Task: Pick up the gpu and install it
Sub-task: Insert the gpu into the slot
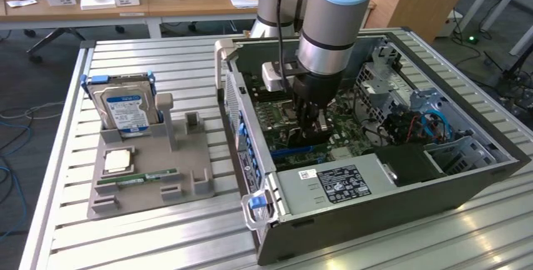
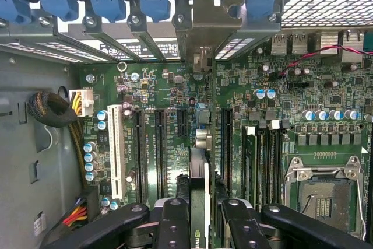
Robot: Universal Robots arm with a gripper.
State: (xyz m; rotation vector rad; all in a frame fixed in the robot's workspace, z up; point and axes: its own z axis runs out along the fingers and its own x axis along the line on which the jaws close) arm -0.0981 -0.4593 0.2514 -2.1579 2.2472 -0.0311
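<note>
My gripper (image 1: pixel 309 119) reaches down inside the open computer case (image 1: pixel 375 211), above the green motherboard (image 1: pixel 283 115). The wrist view has both black fingers (image 2: pixel 175 225) pressed against the sides of the gpu (image 2: pixel 199 196), a thin dark card seen edge-on, so the gripper (image 2: pixel 203 225) is shut on it. The card's silvery bracket (image 2: pixel 205 24) stands at the case's rear slot openings, among the blue clips. The card runs along the motherboard's expansion slots (image 2: pixel 158 144), upright. Whether its edge sits in a slot I cannot tell.
A grey holder (image 1: pixel 150 173) on the slatted table at the exterior view's left carries a hard drive (image 1: pixel 127 109), a processor chip (image 1: pixel 119 159) and a green memory stick (image 1: pixel 137 178). The power supply (image 1: pixel 333 186), drive cage (image 1: pixel 391 73) and cables crowd the case.
</note>
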